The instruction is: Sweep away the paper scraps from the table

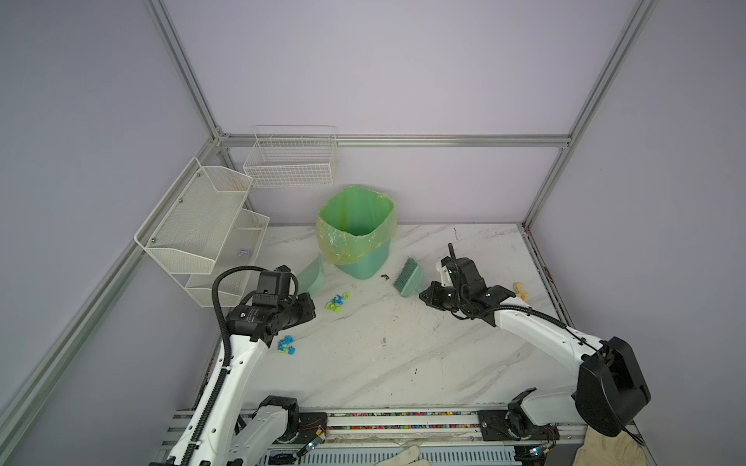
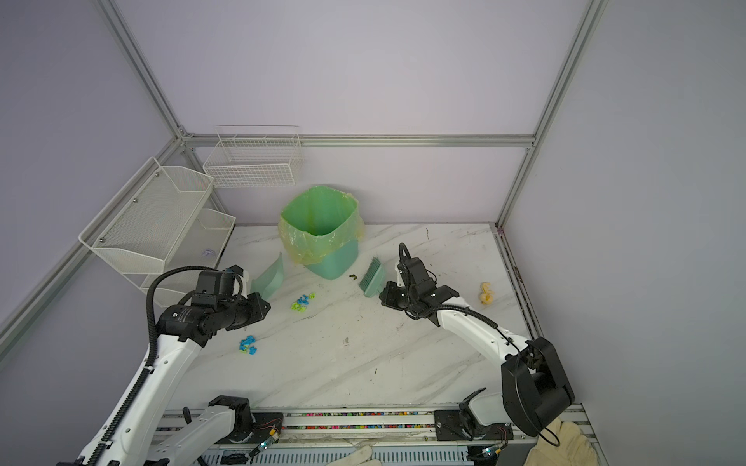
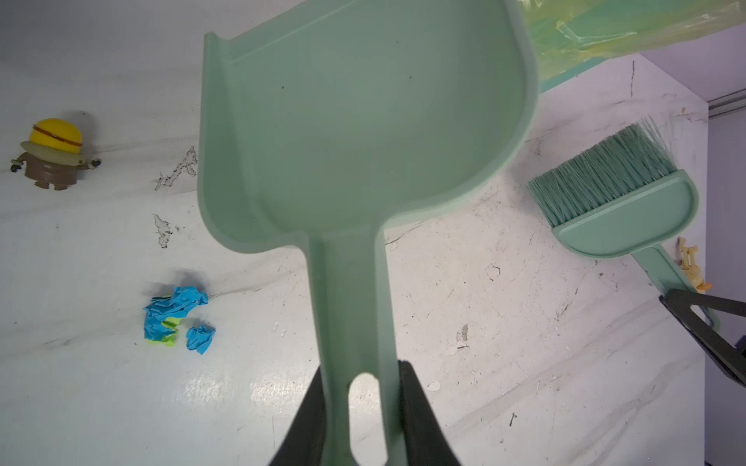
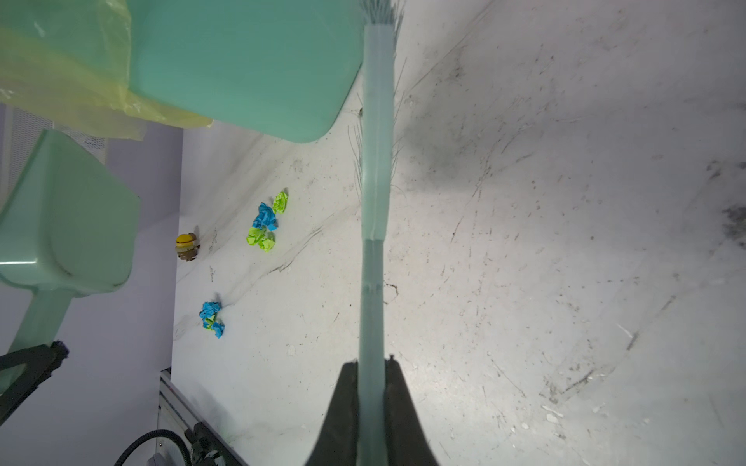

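The paper scraps lie on the white marble table (image 1: 403, 363) in two small blue and lime-green clusters, one before the bin (image 1: 337, 301) (image 2: 302, 301) (image 4: 265, 224) and one nearer the left arm (image 1: 286, 345) (image 2: 247, 344) (image 3: 177, 318) (image 4: 212, 318). My left gripper (image 3: 363, 387) is shut on the handle of a pale green dustpan (image 3: 363, 121) (image 1: 313, 276), which it holds tilted up left of the bin. My right gripper (image 4: 373, 379) is shut on the handle of a green hand brush (image 4: 375, 161) (image 1: 407, 278), bristles towards the bin. Both tools are apart from the scraps.
A green bin with a yellow-green bag (image 1: 357, 234) stands at the back middle. White wire-mesh shelves (image 1: 202, 230) and a wire basket (image 1: 290, 161) hang at the back left. A yellow toy figure (image 3: 52, 153), a dark olive speck (image 1: 384, 276) and a cream toy (image 1: 520, 290) lie on the table.
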You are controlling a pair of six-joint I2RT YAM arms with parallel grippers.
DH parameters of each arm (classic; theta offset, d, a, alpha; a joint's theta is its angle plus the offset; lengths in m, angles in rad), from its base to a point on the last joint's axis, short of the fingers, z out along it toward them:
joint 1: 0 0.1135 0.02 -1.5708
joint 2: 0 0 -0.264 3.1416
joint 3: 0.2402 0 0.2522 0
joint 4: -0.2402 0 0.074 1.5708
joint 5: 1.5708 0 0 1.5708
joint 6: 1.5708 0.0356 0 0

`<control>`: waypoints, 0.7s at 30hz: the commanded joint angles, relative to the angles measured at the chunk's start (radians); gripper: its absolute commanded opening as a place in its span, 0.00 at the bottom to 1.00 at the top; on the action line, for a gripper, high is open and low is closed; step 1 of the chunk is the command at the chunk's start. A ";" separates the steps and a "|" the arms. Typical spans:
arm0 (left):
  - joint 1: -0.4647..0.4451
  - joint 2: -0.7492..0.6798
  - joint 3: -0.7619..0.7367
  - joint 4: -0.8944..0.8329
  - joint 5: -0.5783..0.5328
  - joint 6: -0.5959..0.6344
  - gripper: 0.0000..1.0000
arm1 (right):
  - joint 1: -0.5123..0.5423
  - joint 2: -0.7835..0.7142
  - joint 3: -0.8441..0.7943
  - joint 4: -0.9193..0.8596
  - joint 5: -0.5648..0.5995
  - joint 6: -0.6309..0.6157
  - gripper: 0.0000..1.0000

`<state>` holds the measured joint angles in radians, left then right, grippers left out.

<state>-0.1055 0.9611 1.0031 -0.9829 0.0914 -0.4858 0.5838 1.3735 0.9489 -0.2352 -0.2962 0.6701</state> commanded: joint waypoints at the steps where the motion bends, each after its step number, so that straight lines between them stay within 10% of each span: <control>1: 0.004 0.008 -0.036 0.020 -0.040 0.010 0.00 | 0.045 -0.024 0.010 0.065 0.006 0.067 0.00; 21: 0.003 0.027 -0.037 -0.005 -0.134 -0.015 0.00 | 0.286 0.176 0.100 0.245 -0.010 0.198 0.00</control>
<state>-0.1055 0.9958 0.9962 -0.9928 -0.0196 -0.4900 0.8528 1.5265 0.9981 -0.0677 -0.2962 0.8387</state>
